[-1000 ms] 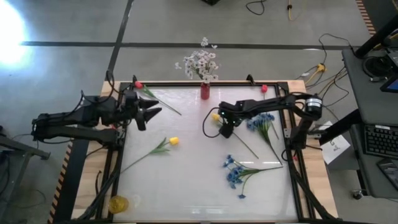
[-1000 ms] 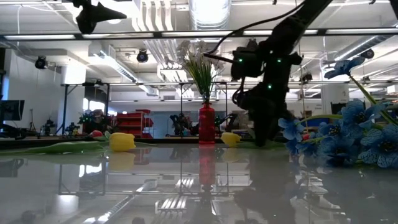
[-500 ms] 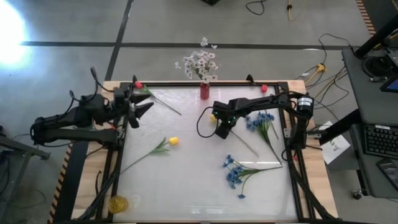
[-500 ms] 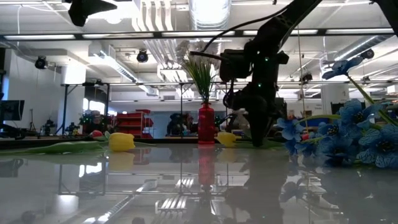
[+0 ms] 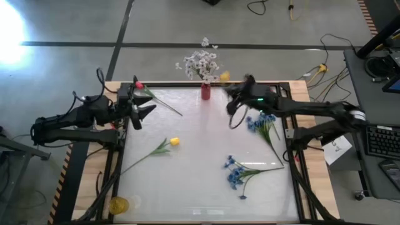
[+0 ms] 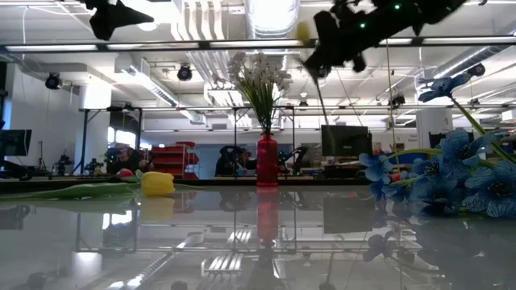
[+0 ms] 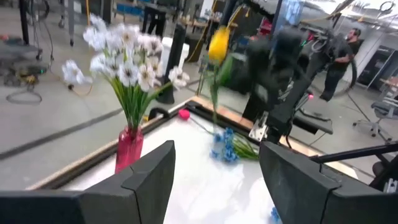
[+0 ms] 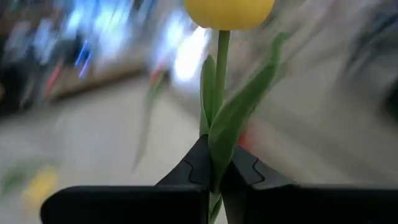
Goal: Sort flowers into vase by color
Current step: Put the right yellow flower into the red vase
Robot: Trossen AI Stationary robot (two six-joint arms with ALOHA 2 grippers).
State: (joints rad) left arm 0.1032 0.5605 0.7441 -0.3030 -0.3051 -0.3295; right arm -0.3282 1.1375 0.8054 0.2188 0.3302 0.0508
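My right gripper (image 5: pixel 232 89) is shut on a yellow-budded flower (image 5: pixel 224 76), held high just right of the red vase (image 5: pixel 205 92), which holds the white flowers (image 5: pixel 200 62). In the low view the bud (image 6: pixel 302 31) sits beside the gripper (image 6: pixel 324 44) and the stem trails down. My left gripper (image 5: pixel 145 111) hovers open over the table's left side, holding nothing. On the table lie another yellow flower (image 5: pixel 173 142), a pink-red flower (image 5: pixel 139 85) and two blue clusters (image 5: pixel 259 122) (image 5: pixel 234 172). My right gripper pinches the flower's green stem and leaf (image 8: pixel 214 155) between its two fingers, a short way below the yellow bud (image 8: pixel 229 12). The fingers lie across the stem. The flower is lifted clear of the table, bud uppermost, and the rest of the stem (image 6: pixel 322 97) hangs below the fingers.
A black frame (image 5: pixel 206 84) borders the white table. A second pink-red bud (image 5: pixel 265 89) sits at the far right rim. A yellow object (image 5: pixel 119 203) lies at the near left corner. Open table surface lies in the middle and near part.
My right gripper has shut on the stem of the yellow flower lying right of centre, then risen and gone toward the far edge beside the vase. The flower has come off the table and now stands bud-up. My left gripper has drawn back slightly toward the left edge.
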